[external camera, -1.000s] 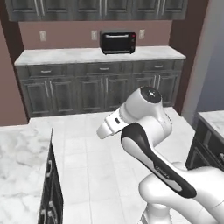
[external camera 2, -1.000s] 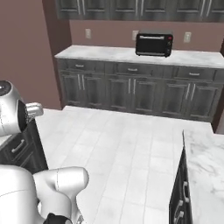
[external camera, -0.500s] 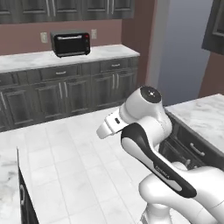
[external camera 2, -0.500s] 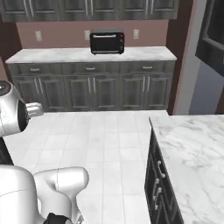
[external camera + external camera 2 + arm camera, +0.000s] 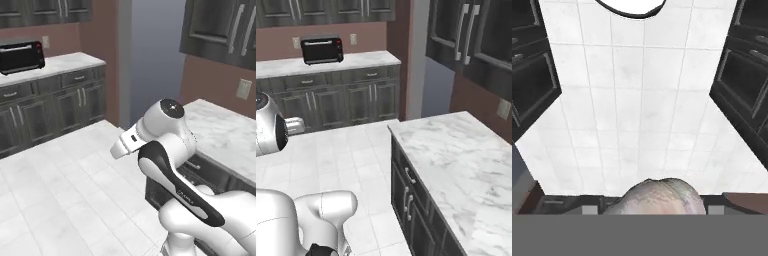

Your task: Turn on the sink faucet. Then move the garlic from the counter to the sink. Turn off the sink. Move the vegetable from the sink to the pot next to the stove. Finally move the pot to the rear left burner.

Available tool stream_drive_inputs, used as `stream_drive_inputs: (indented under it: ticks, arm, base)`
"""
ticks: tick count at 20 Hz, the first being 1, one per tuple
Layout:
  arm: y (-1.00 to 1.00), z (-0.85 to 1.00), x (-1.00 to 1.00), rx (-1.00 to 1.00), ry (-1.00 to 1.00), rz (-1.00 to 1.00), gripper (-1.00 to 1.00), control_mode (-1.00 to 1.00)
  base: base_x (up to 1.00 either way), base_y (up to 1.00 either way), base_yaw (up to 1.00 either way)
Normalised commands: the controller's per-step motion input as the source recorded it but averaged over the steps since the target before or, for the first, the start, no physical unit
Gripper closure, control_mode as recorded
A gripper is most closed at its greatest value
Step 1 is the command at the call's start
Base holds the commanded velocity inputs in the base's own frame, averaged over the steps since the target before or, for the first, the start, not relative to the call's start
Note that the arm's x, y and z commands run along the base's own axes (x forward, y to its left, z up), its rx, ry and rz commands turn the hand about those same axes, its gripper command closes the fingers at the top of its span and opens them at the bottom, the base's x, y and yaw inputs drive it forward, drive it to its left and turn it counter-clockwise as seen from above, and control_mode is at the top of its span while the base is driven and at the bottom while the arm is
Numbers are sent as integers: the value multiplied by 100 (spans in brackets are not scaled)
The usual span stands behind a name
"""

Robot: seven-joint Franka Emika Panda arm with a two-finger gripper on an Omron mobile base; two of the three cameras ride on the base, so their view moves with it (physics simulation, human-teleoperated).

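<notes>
The garlic (image 5: 661, 196), a pinkish-white bulb with faint purple streaks, sits at the bottom of the hand view, right at my gripper (image 5: 661, 209). The gripper is shut on it, and the fingertips show on either side of the bulb. The hand points down at white floor tiles between dark cabinet fronts. A white marble counter (image 5: 456, 160) with grey veins stands to my right, and its corner (image 5: 225, 127) also shows in the left base view. My arm (image 5: 165, 150) is folded close to the base. The sink, faucet, pot and stove are out of view.
A black toaster oven (image 5: 322, 50) stands on the back counter (image 5: 60, 64) over dark grey cabinets (image 5: 356, 102). White tile floor (image 5: 65, 185) spreads between that counter and the marble one. Dark drawers (image 5: 406, 190) front the near counter, and wall cabinets (image 5: 466, 35) hang above it.
Both base views have swung: the back counter and toaster oven slid left, and the marble counter came in from the right. The arm holds the same folded pose.
</notes>
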Motion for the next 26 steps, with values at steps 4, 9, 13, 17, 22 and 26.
stream_drive_inputs:
  ticks: [4,9,13,17,22,26]
  arm:
    - [0,0,0,0,0,0,100,100]
    - [0,0,0,0,0,0,100,100]
    - [0,0,0,0,0,0,100,100]
    - [0,0,0,0,0,0,100,100]
    - [0,0,0,0,0,0,100,100]
    - [0,0,0,0,0,0,100,100]
  base:
    - [-14,3,-48]
    - [-31,0,-47]
    - [-30,-3,-46]
    - [-7,-22,-43]
    - [-1,-54,-38]
    - [0,-66,-39]
